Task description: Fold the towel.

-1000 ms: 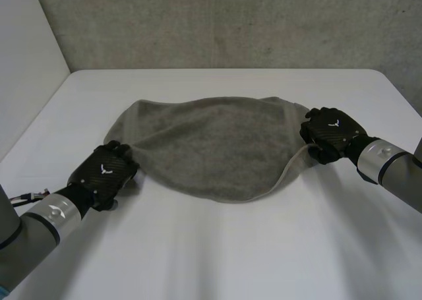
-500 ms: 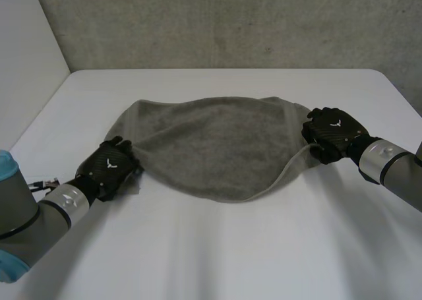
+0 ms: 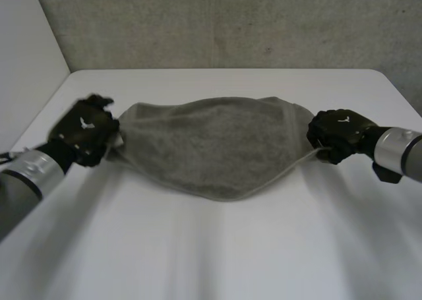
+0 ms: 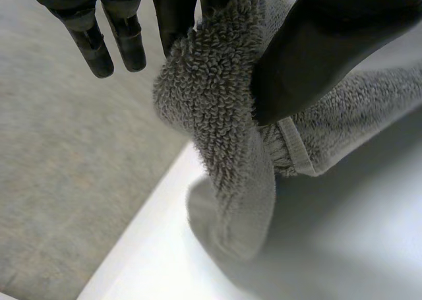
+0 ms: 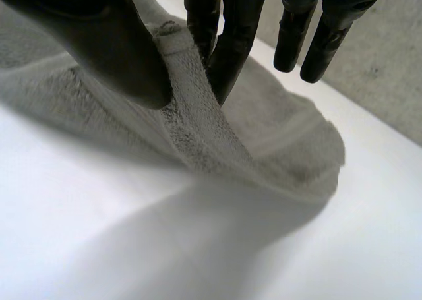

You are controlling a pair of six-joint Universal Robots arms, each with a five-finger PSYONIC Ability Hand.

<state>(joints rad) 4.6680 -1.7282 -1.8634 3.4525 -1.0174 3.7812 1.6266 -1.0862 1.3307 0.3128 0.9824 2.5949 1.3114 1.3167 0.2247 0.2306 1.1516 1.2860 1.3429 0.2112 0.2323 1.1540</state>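
A grey terry towel [image 3: 211,145] hangs stretched between my two hands over the white table [image 3: 217,247], its middle sagging onto the tabletop. My left hand [image 3: 84,130] grips the towel's left end; in the left wrist view its thumb [image 4: 310,56] and fingers pinch a bunched fold of the towel [image 4: 217,109]. My right hand [image 3: 337,134] holds the right end; in the right wrist view the hemmed edge of the towel [image 5: 198,115] is pinched between its thumb [image 5: 99,43] and fingers [image 5: 231,36].
A rough grey wall [image 3: 231,23] rises behind the table's far edge. A pale panel [image 3: 26,56] stands along the left side. The table's near half [image 3: 217,260] is bare white surface.
My left hand has closed on the towel's left end and lifted it up and away from me. The towel is pulled tauter. My right hand has shifted slightly right.
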